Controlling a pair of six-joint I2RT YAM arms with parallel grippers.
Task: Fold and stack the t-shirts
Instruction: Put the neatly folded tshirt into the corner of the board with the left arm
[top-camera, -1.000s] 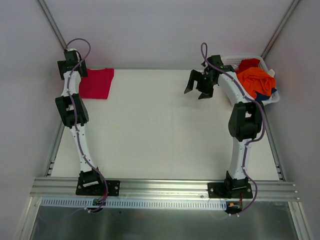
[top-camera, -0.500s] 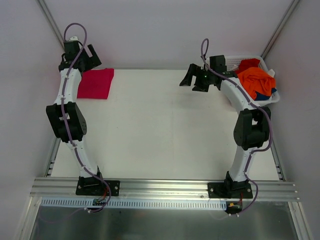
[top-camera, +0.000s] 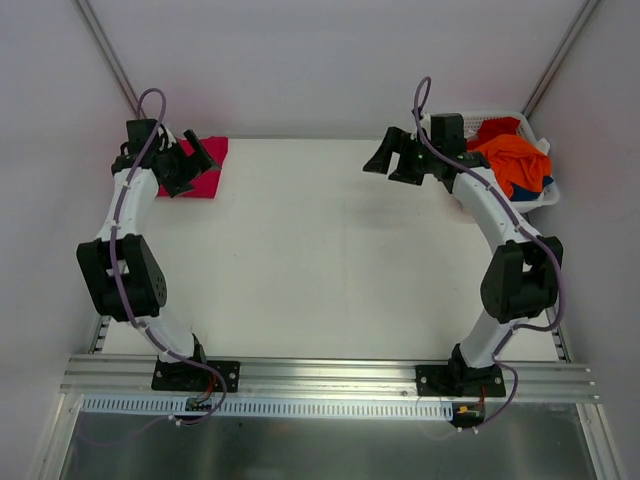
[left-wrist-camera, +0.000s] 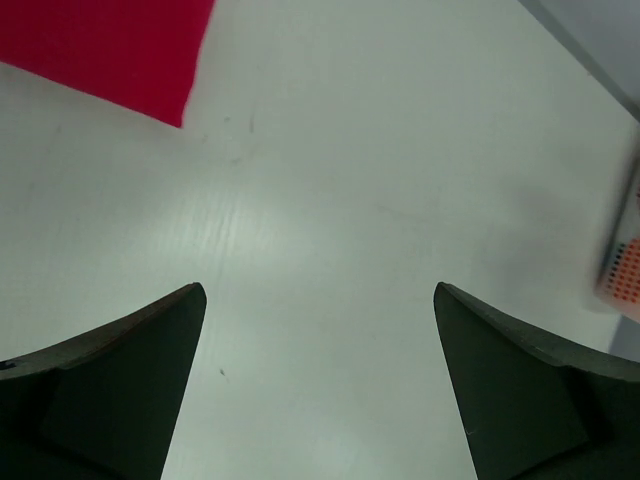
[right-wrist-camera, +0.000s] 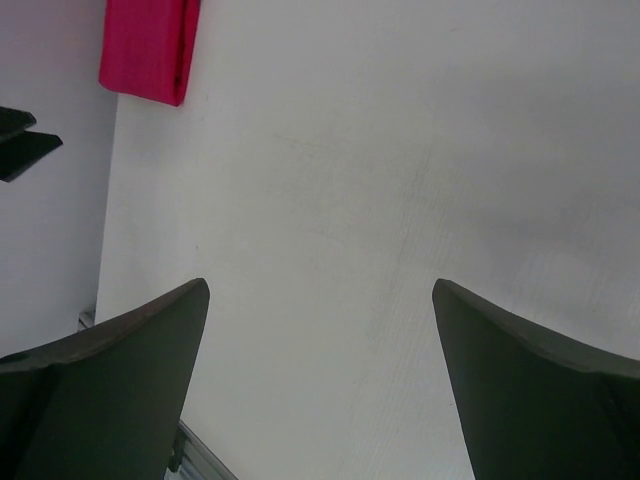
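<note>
A folded magenta-pink t-shirt (top-camera: 205, 175) lies flat at the table's far left; it also shows in the left wrist view (left-wrist-camera: 100, 45) and the right wrist view (right-wrist-camera: 148, 48). An orange t-shirt (top-camera: 512, 160) is heaped in the white basket (top-camera: 550, 195) at far right, over a red one (top-camera: 497, 128) and a blue one (top-camera: 541, 184). My left gripper (top-camera: 198, 160) hangs open and empty over the pink shirt's near right corner. My right gripper (top-camera: 392, 160) is open and empty above the table, left of the basket.
The white table (top-camera: 320, 260) runs from the back wall to the metal rail (top-camera: 330, 372) at the near edge. The basket's corner shows blurred at the right of the left wrist view (left-wrist-camera: 625, 270).
The left arm has swung its gripper from the far left corner to over the pink shirt's right side. The right arm has bent more, its gripper drifting slightly along the far edge. Both stay open.
</note>
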